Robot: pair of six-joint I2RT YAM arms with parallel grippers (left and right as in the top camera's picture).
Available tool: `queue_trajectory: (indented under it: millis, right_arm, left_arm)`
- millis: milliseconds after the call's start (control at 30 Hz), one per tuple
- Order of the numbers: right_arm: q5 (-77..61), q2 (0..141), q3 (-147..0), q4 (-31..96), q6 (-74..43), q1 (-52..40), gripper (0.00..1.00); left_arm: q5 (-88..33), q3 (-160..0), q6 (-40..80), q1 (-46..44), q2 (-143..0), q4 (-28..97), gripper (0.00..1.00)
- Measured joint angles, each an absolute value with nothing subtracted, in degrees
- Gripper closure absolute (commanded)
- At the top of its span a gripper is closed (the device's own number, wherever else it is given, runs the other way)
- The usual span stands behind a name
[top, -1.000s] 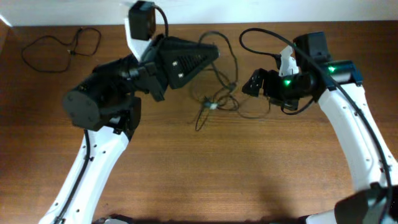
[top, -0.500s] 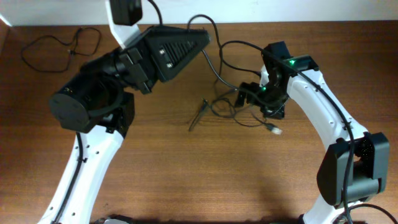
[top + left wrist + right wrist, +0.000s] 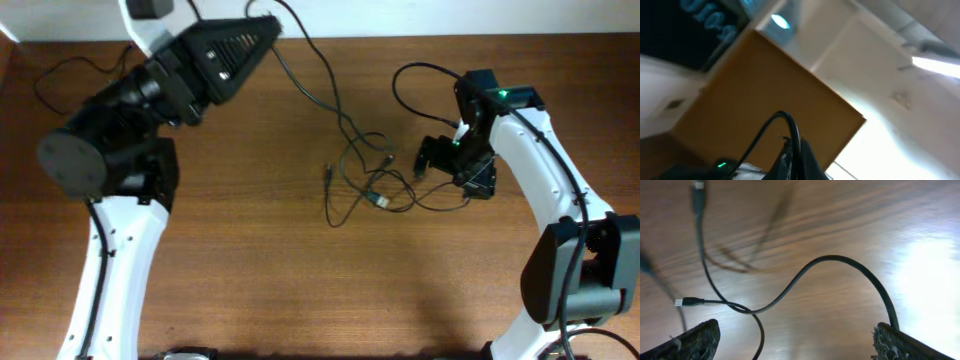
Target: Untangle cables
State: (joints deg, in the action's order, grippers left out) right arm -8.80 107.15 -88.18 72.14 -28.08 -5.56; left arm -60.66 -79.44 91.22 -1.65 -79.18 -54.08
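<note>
Overhead, the left gripper (image 3: 270,25) hung high above the table's (image 3: 300,280) far edge, pressed together on one strand of the cables (image 3: 378,200). That strand trailed down to a loose tangle at the table's middle. Just right of it, the right gripper (image 3: 428,160) stood spread wide, with a strand arcing between its fingers (image 3: 695,340).
</note>
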Motion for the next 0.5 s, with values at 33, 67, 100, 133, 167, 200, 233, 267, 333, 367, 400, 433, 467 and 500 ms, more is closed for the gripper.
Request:
queue_trajectory:
  millis: [33, 67, 100, 133, 167, 200, 233, 267, 333, 367, 400, 433, 467, 500]
  right_arm:
    - [-7.22, 107.15, -88.18, 72.93, -28.01, -4.78, 0.02]
    - [-6.42, 107.15, -88.18, 73.30, -28.01, -4.25, 0.02]
    - [-5.48, 107.15, -88.18, 73.87, -28.01, -3.22, 0.02]
    - [-4.84, 107.15, -88.18, 74.26, -28.01, -2.04, 0.02]
    - [-4.32, 107.15, -88.18, 74.52, -27.92, -1.21, 0.01]
    - [-3.97, 107.15, -88.18, 74.63, -27.88, -0.32, 0.02]
    - [-3.84, 107.15, -88.18, 74.78, -27.83, 0.47, 0.02]
    - [-3.62, 107.15, -88.18, 74.83, -27.86, 1.19, 0.01]
    - [-3.36, 107.15, -88.18, 74.83, -27.83, 2.44, 0.02]
    - [-3.07, 107.15, -88.18, 74.87, -27.81, 2.96, 0.02]
    - [-2.57, 107.15, -88.18, 74.87, -27.79, 3.40, 0.01]
    - [-1.89, 107.15, -88.18, 75.07, -27.81, 3.77, 0.02]
    - [-1.23, 107.15, -88.18, 75.29, -27.77, 4.05, 0.02]
    - [-0.71, 107.15, -88.18, 75.48, -27.77, 4.27, 0.02]
  left_arm:
    - [-61.12, -79.50, 90.50, 0.10, -79.18, -50.06, 1.00]
    - [-61.32, -79.57, 89.38, 1.67, -79.18, -46.52, 1.00]
    - [-61.56, -79.75, 87.57, 3.29, -79.18, -40.82, 1.00]
    - [-61.67, -79.85, 85.38, 5.26, -79.20, -35.20, 1.00]
    - [-61.84, -79.90, 82.76, 6.68, -79.31, -30.46, 1.00]
    - [-61.91, -80.07, 80.38, 8.03, -79.29, -24.93, 1.00]
    - [-62.15, -80.14, 77.06, 9.52, -79.29, -18.55, 1.00]
    - [-62.13, -80.07, 75.24, 10.39, -79.35, -15.99, 1.00]
    - [-61.84, -80.14, 69.41, 12.75, -79.40, -7.03, 1.00]
    - [-61.60, -80.16, 67.66, 13.39, -79.40, -4.89, 1.00]
    - [-60.93, -80.16, 64.69, 14.35, -79.40, -1.43, 1.00]
    - [-59.99, -80.16, 62.13, 15.09, -79.40, 1.23, 1.00]
    - [-58.74, -80.16, 59.55, 16.03, -79.40, 4.34, 1.00]
    - [-57.28, -80.20, 57.32, 16.86, -79.40, 6.94, 1.00]
